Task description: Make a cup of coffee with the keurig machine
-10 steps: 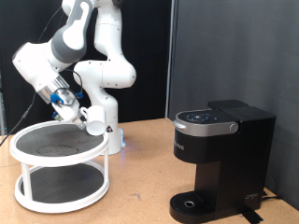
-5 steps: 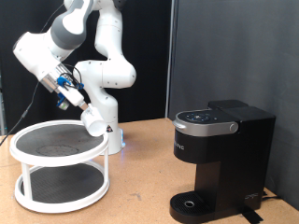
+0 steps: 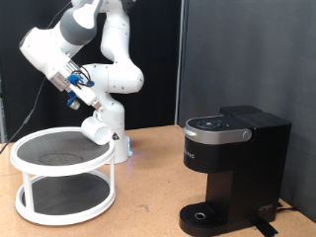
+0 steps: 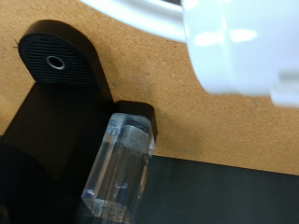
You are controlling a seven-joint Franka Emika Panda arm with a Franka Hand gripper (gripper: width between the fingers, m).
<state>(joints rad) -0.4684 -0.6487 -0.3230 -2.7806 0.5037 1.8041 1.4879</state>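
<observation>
cup (image 3: 96,128): plain white mug, on its side on the white stand's top tier, well apart from the keurig machine
keurig machine (image 3: 233,174): black, boxy, lid closed, upright, round drip tray at its base

— How is the light in the exterior view?
— Even and bright, with a soft shadow under the white stand (image 3: 63,180) and dull sheen on the coffee maker (image 3: 233,170).
— And the wrist view?
— The cup (image 4: 245,45) is overexposed and blurred; the tabletop (image 4: 187,112) grain is sharper.
</observation>
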